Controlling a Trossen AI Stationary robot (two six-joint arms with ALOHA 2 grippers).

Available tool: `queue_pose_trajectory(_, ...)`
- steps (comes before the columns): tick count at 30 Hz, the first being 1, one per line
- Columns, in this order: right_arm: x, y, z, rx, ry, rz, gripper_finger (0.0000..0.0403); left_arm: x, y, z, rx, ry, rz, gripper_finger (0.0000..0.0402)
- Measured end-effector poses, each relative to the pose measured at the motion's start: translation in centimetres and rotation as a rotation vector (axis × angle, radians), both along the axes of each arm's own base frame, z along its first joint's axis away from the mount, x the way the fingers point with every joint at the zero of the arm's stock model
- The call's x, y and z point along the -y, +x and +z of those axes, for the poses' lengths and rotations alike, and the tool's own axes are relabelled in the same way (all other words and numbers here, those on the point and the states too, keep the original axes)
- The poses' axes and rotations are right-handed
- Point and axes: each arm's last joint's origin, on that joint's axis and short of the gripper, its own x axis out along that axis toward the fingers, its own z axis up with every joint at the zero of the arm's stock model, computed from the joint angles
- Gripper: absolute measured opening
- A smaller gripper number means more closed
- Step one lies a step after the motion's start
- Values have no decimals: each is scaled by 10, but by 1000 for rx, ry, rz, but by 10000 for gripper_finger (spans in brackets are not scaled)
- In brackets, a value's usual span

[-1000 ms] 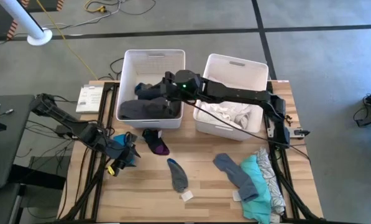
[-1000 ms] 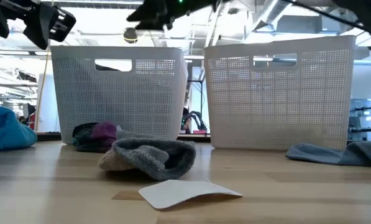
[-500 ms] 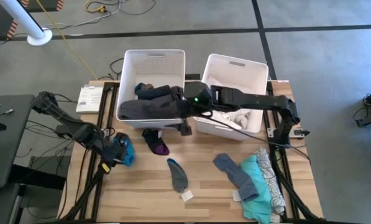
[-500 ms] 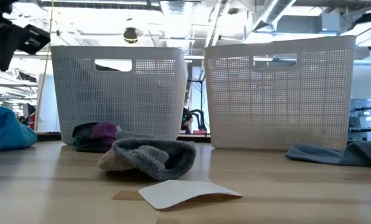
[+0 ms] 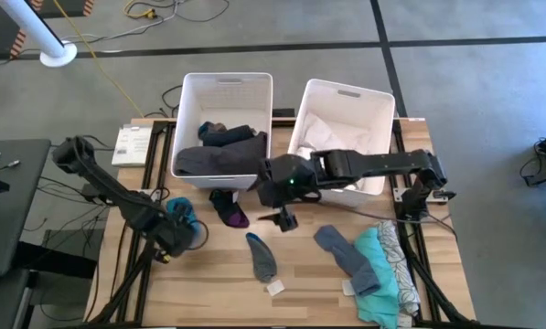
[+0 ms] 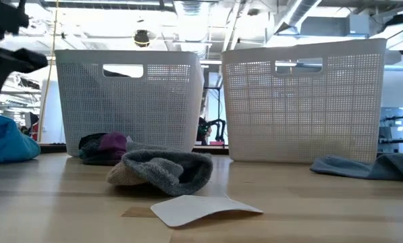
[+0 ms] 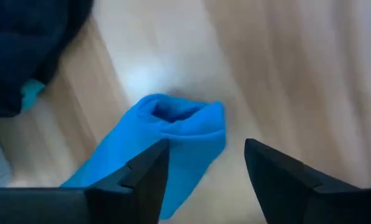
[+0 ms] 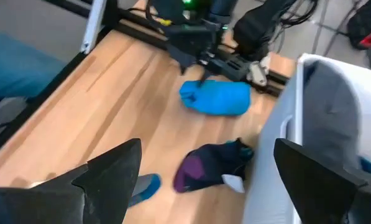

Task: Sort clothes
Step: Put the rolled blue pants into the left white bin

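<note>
Sorting partway: dark clothes (image 5: 219,157) in left bin (image 5: 225,90), white ones in right bin (image 5: 346,100). Several garments left on worktop (image 5: 218,283). Left pincer (image 7: 204,171) released, over blue garment (image 7: 173,140) near left edge. Right pincer (image 8: 204,180) released, empty, mid-worktop.

soft cloth clothes (image 5: 183,217), smooth wooden table (image 5: 309,274)

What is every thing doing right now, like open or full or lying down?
left gripper: open, above the blue garment, holding nothing.
right gripper: open, empty, over the table.
left bin: holds dark clothes.
right bin: holds white clothes.
grey sock: lying flat on the table.
black and purple garment: crumpled beside the left bin.
</note>
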Motion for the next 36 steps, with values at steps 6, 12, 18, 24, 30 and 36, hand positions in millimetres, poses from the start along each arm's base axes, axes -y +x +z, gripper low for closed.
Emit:
queue_pose_trajectory(6, -21, -4, -3, -37, 12, 42, 379, 8, 11, -21, -59, 147, 19, 273)
queue_pose_trajectory(12, -38, -10, -6, -79, 30, 65, 379, 15, 21, -44, -152, 231, -3, 315)
queue_pose_trajectory(18, -52, -13, -11, -111, 40, 83, 379, 21, 35, -67, -184, 280, -26, 292)
queue_pose_trajectory(24, -64, -16, -24, -159, 61, 88, 379, 22, 40, -80, -197, 349, -85, 206)
queue_pose_trajectory(30, -77, -20, -33, -188, 59, 81, 379, 22, 43, -78, -145, 372, -79, 58)
queue_pose_trajectory(36, -86, -23, -45, -227, 54, 67, 379, 27, 50, -60, -64, 314, -64, 15)
